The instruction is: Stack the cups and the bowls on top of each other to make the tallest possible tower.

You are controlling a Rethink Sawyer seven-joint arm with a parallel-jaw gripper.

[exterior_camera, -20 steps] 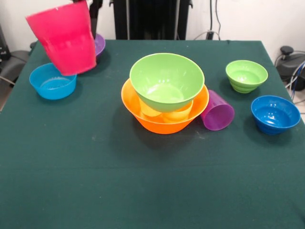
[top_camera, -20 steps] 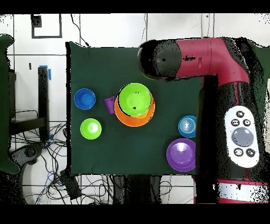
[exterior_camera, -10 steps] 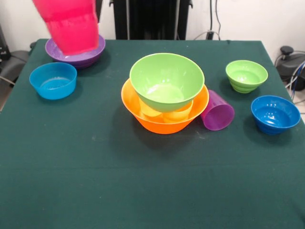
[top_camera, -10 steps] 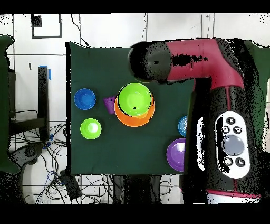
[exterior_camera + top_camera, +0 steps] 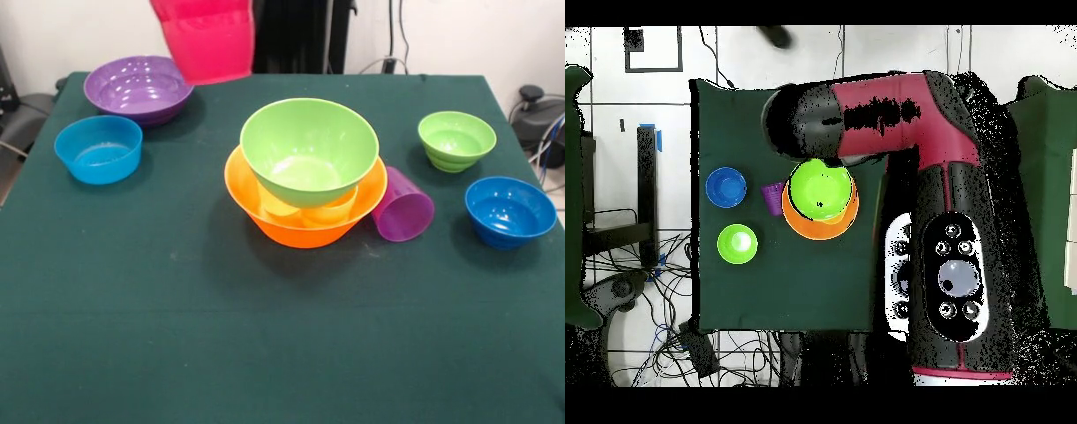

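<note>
A: Where is the pink cup (image 5: 206,37) right now?

B: Up in the air, over the far edge of the table (image 5: 177,336), just to the right of the big purple bowl (image 5: 138,88). Its top is cut off by the top of the picture.

A: Is the claw holding it?

B: I think so, since nothing else holds it up. But the claw is hidden. From the front it is out of the picture, and from above the arm (image 5: 865,110) covers it. So I cannot tell how wide it is open.

A: Where is the tower?

B: In the middle of the table. The big orange bowl (image 5: 305,221) is at the bottom, two yellow cups (image 5: 305,208) sit inside it, and the big green bowl (image 5: 309,150) rests on them.

A: So where should the pink cup go?

B: My guess is right over the middle of the green bowl. Bring it across up high so it does not bump the rim, then come straight down slowly and let go only when it rests flat.

A: What could go wrong?

B: The green bowl sits on two cups, so a push to one side could tip it. The purple cup (image 5: 403,205) lies on its side, touching the orange bowl
</note>
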